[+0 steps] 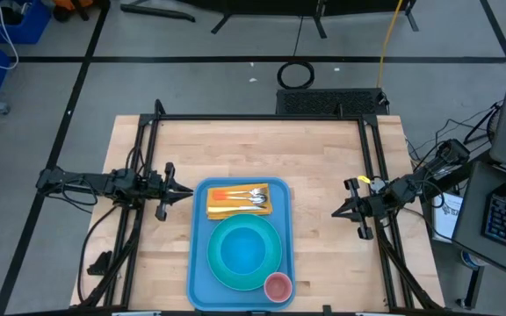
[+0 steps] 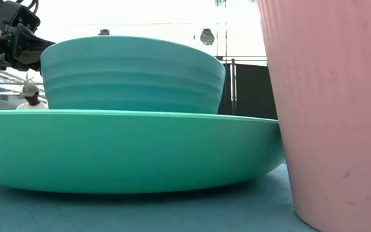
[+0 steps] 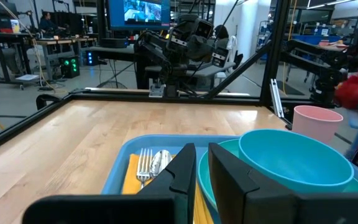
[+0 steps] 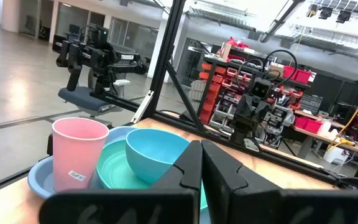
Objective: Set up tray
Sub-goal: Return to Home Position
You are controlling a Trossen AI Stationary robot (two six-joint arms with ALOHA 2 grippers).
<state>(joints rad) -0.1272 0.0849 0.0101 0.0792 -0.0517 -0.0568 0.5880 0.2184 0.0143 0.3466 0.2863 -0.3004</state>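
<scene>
Tray (image 1: pixel 197 263) at bench (image 1: pixel 323 149) near edge. Left gripper (image 1: pixel 188 191) slightly open, empty, near left rim; right gripper (image 1: pixel 336 211) clenched, empty, off right rim.

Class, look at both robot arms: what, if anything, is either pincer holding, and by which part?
Nothing is held. The left pincer is slightly open and the right pincer shut, both empty, off to either side of the tray.

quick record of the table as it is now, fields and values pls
tray: blue, middle of table
napkin: yellow, on tray's top end in the high view, cutlery on it
plate: turquoise, on tray, below napkin
bowl: blue, in plate
cup: pink, tray's lower right corner
left gripper: left of tray, empty
right gripper: right of tray, empty
</scene>
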